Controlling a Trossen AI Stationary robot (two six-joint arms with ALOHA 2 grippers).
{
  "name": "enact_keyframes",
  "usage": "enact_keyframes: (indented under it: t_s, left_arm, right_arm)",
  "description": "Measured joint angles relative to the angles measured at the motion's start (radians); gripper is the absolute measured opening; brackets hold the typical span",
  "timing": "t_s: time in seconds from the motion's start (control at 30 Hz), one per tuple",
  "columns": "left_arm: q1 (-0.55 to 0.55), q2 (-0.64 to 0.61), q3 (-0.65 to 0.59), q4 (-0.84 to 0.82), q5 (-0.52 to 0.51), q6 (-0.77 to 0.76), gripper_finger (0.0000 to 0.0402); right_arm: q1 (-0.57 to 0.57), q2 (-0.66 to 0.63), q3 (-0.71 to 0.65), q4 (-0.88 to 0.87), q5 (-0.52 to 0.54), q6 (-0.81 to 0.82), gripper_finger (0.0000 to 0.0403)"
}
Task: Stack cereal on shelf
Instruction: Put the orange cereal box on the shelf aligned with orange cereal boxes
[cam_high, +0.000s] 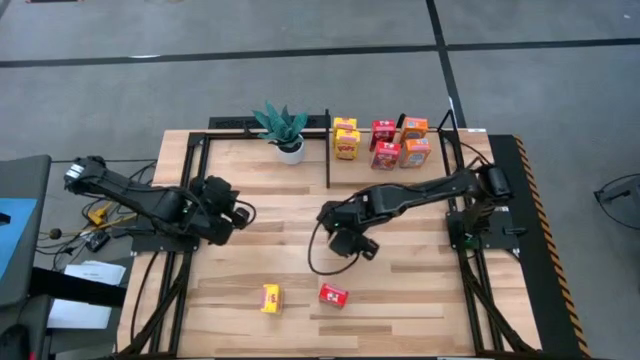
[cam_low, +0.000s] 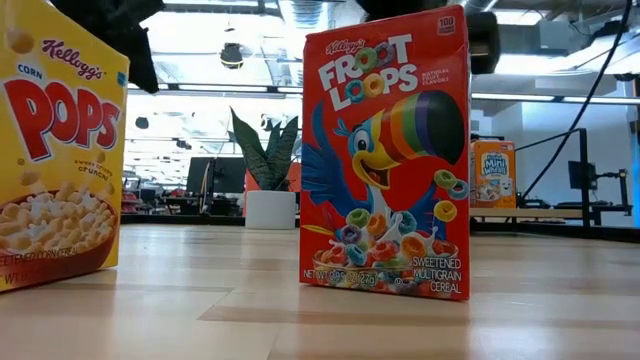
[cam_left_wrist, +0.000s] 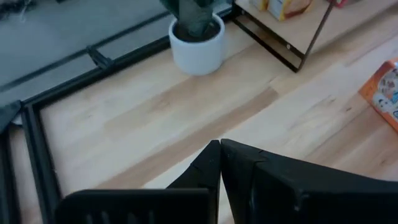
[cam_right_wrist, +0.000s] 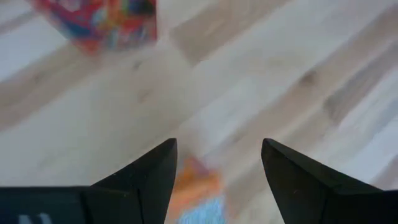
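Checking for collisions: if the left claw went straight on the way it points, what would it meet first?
Likely the white plant pot, just off line from the left claw; only bare table between, depth unclear.

A grey carpeted floor (cam_high: 300, 80) crossed by dark seams surrounds the light wooden table (cam_high: 400, 320). Beyond it, bright ceiling lights (cam_low: 220, 30) hang over dark office monitors (cam_low: 205, 175).

Around the small red cardboard cereal box (cam_high: 333, 295) the light wood worktop (cam_high: 400, 290) lies bare for my hands, except the small yellow cardboard cereal box (cam_high: 271, 298) near its left. Well beyond it, the black-framed shelf (cam_high: 328, 150) and white-potted green plant (cam_high: 285, 131) block passage.
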Motion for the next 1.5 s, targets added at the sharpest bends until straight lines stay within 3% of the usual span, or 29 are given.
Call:
enact_keyframes:
  t_s: [0.33, 0.83, 1.03, 1.1, 1.17, 1.27, 1.37, 1.43, 1.5]
  left_arm:
    - [-0.005, 0.01, 0.001, -0.018, 0.001, -0.027, 0.0]
    - [-0.004, 0.011, 0.001, -0.051, -0.001, -0.009, 0.0]
    - [-0.004, 0.01, -0.012, -0.005, -0.088, -0.073, 0.0]
    - [-0.004, 0.01, -0.064, 0.161, -0.137, -0.034, 0.0]
    - [0.002, 0.011, -0.156, 0.44, -0.112, 0.089, 0.0]
    - [0.044, 0.069, -0.366, 1.092, 0.076, 0.321, 0.0]
    - [0.126, 0.216, -0.537, 1.714, 0.237, 0.455, 0.0]
    - [0.201, 0.329, -0.569, 1.921, 0.292, 0.463, 0.0]
    - [0.283, 0.451, -0.539, 1.982, 0.406, 0.471, 0.0]
  right_arm:
    - [0.004, 0.055, 0.0, -0.054, 0.108, -0.086, 0.0261]
    - [-0.002, 0.127, -0.001, -0.107, 0.148, -0.052, 0.0261]
    - [-0.027, 0.105, -0.001, -0.124, 0.144, -0.005, 0.0261]
    - [-0.039, 0.071, -0.002, -0.155, 0.139, 0.018, 0.0261]
    - [-0.054, 0.016, -0.002, -0.186, 0.12, 0.069, 0.026]
    - [-0.101, -0.085, -0.002, -0.225, 0.008, 0.214, 0.026]
    - [-0.16, -0.192, -0.026, -0.19, -0.09, 0.391, 0.026]
    - [-0.186, -0.266, -0.064, -0.155, -0.096, 0.491, 0.026]
    - [-0.197, -0.34, -0.121, -0.109, -0.096, 0.572, 0.026]
